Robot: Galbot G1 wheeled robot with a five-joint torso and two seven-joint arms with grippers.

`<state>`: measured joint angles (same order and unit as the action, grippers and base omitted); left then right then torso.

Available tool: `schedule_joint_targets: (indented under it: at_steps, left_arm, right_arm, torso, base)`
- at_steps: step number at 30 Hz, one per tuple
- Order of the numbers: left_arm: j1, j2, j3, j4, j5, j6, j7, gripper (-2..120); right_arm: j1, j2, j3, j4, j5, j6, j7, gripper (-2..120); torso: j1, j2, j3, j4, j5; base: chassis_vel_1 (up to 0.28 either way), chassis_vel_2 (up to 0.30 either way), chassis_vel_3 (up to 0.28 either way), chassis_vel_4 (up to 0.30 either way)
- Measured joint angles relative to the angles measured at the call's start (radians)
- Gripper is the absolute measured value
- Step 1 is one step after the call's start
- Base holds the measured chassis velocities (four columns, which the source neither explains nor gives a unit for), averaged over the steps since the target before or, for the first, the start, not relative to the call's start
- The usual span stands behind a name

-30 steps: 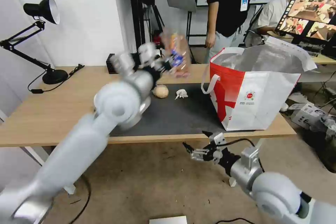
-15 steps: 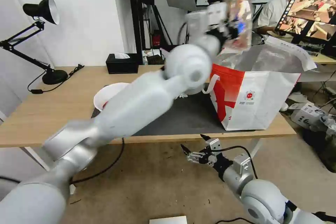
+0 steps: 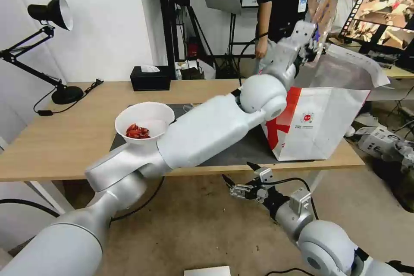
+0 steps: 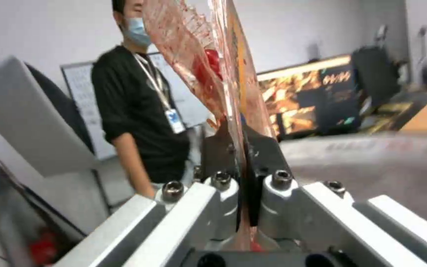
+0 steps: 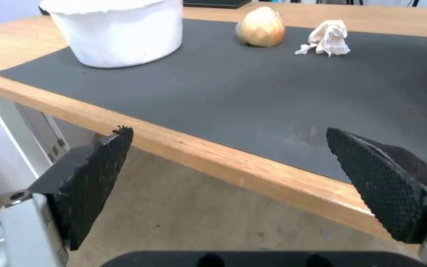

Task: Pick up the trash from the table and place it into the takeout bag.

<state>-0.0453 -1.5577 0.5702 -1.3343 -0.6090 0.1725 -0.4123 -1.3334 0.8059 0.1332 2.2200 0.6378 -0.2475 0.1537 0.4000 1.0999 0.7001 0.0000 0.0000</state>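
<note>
Your left gripper (image 3: 314, 42), upper right of the head view, is clenched on the clear plastic bag (image 3: 322, 3), pinching its edge so it stands nearly upright above the open mouth of the takeout bag (image 3: 319, 125); in the left wrist view the sauce-smeared bag (image 4: 208, 63) rises straight out of the closed pads, a grip that looks chosen to slip it in edge first. The takeout bag stands at the right end of the table (image 3: 60, 138). At centre left the white bowl (image 3: 144, 120) of red shell scraps waits on the dark mat (image 3: 241, 148). Your right gripper (image 3: 241, 179) idles spread wide, low centre, below the table edge; its wrist view finds the bowl (image 5: 119, 33) upper left, the wrapped beige ball (image 5: 260, 26) and crumpled tissue (image 5: 328, 37) along the top, all yet to be bagged
</note>
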Motion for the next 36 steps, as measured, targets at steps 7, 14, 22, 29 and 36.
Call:
schedule_joint_targets:
  at_steps: [7,14,22,29,36]
  left_arm:
    - [0.003,0.027,0.022,0.0,0.077,0.047,0.036,5]
    - [0.0,0.029,0.021,-0.017,0.039,0.079,0.032,34]
    - [0.033,0.044,-0.057,-0.092,-0.166,0.131,-0.092,63]
    - [0.102,0.142,-0.158,-0.222,-0.285,0.165,-0.231,84]
    - [0.237,0.346,-0.303,-0.367,-0.3,0.167,-0.264,100]
  right_arm:
    - [0.006,-0.002,0.009,0.003,0.006,0.0,0.003,100]
    - [0.01,-0.006,0.016,0.0,0.02,-0.001,0.007,100]
    - [0.028,-0.012,0.014,0.011,0.035,-0.002,0.026,100]
    - [0.091,-0.016,0.009,0.037,0.075,0.003,0.027,100]
    - [0.175,-0.045,0.028,0.039,0.137,0.01,0.029,100]
  torso:
    - [0.0,0.0,0.0,0.0001,0.0]
    - [0.0,0.0,0.0,-0.0001,0.0]
    - [0.0,0.0,0.0,-0.0005,0.0]
    - [0.0,0.0,0.0,0.0003,-0.0002]
    - [0.0,0.0,0.0,-0.0001,-0.0006]
  base:
    - [0.0,0.0,0.0,0.0]
    - [0.0,0.0,0.0,0.0]
    - [0.0,0.0,0.0,0.0]
    - [0.0,0.0,0.0,0.0]
    - [0.0,0.0,0.0,0.0]
